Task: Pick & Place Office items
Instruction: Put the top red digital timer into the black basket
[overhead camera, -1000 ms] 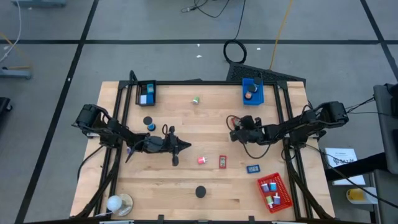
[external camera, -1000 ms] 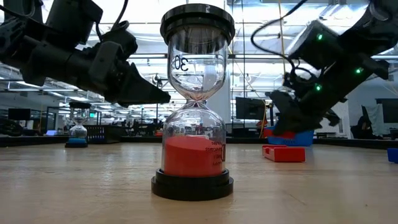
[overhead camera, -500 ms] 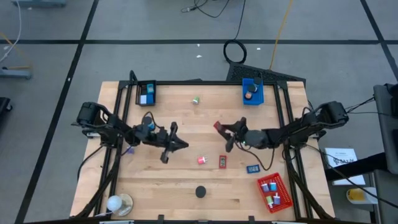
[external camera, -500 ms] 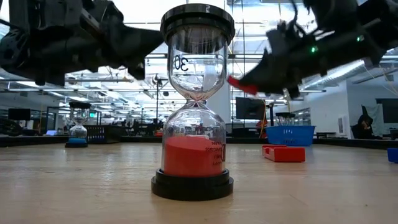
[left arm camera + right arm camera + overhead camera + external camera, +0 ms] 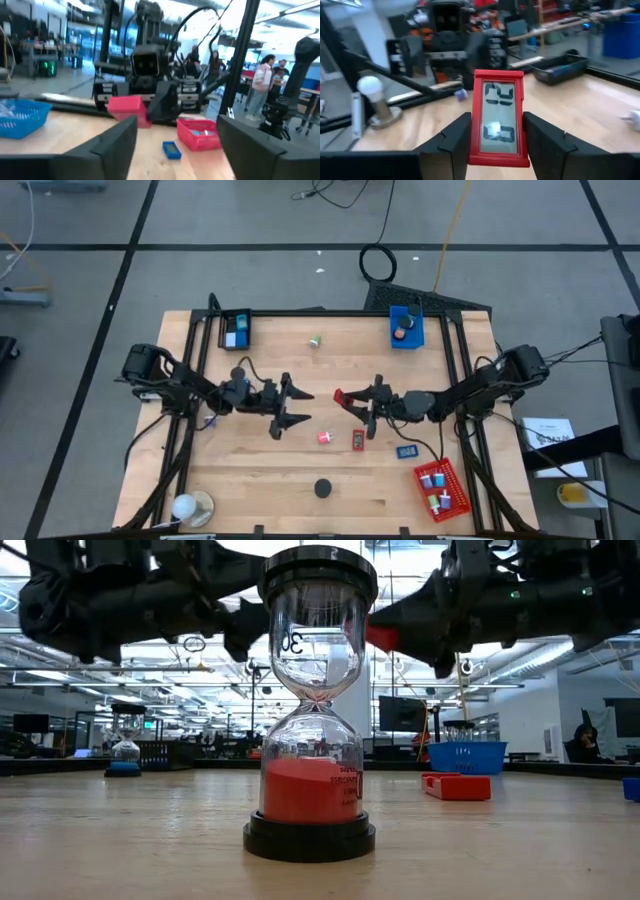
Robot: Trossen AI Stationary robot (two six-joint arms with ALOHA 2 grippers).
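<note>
A small red digital timer (image 5: pixel 500 117) with a grey display hangs over the table's middle, and my right gripper (image 5: pixel 352 402) is shut on it. The timer also shows in the high view (image 5: pixel 340 396) and the low view (image 5: pixel 380 637). My left gripper (image 5: pixel 292 408) faces it from the table's left, open and holding nothing, a short gap away. Loose office items lie on the wood: a pink one (image 5: pixel 325 437), a red one (image 5: pixel 358 439), a blue one (image 5: pixel 406 451), a green one (image 5: pixel 316 340). My right gripper pinches the timer's two long sides (image 5: pixel 476 145) between its two fingers, which lie along it. The fingers (image 5: pixel 447 145) come level from the table's right. The timer sticks out ahead of them, display facing back toward my right wrist, lifted clear of the table.
A sand timer with red sand (image 5: pixel 312 700) stands near the front edge (image 5: pixel 322 488). A red tray (image 5: pixel 455 498) sits front right, a blue tray (image 5: pixel 410 338) far right, a black tray (image 5: pixel 236 317) far left. A round white and tan object (image 5: pixel 190 506) stands front left.
My right gripper has risen, tipped from pointing down to level and gone toward the table's left with the red timer lifted clear. My left gripper has risen, tipped up to level and opened.
</note>
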